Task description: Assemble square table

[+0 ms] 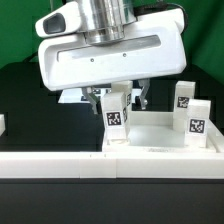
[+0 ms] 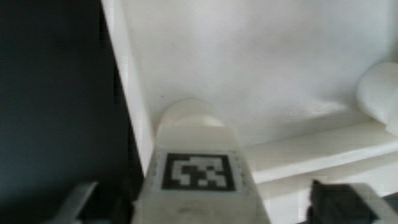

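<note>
Tagged leg [image 1: 116,118] between open claw [image 1: 118,108] fingers; tabletop corner socket [image 2: 329,150] clear only at wrist.

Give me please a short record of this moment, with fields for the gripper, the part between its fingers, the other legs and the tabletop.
gripper: gripper closing on a leg, its fingers on both sides of it
leg between fingers: leg upright, tag facing the exterior camera, over the tabletop
other legs: two legs standing at the exterior view's right
tabletop: square tabletop lying flat, raised rim visible
low wall: long white low wall in front, toward the exterior camera
leg seated in socket: cannot tell
</note>
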You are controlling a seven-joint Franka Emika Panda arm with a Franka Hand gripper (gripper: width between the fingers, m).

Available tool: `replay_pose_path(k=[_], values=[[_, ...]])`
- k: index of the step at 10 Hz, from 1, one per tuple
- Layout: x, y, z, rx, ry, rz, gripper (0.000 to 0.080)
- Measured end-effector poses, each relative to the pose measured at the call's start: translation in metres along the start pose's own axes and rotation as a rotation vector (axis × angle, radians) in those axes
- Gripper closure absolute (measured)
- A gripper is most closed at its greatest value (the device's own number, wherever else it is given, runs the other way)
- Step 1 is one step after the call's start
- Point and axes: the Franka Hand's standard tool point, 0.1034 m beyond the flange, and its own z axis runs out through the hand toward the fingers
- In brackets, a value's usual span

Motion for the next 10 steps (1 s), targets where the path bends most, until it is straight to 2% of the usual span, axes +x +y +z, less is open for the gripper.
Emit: replay_pose_path(k=[1,2,5,7,8,10], values=[[0.0,-0.001,0.0,0.005,0.0,0.056,0.0408],[0.0,-0.001,0.0,0.007,0.0,0.104,0.0511],[0.0,-0.003,0.001,0.012,-0.002,0.317,0.0511],[0.001,-0.006,0.003,-0.001,0.013,0.604,0.0511],[0.003,-0.007,0.003,0.006,0.026,0.739,0.0511],[0.005,-0.011,0.005,0.037,0.035,1.043,0.0509]])
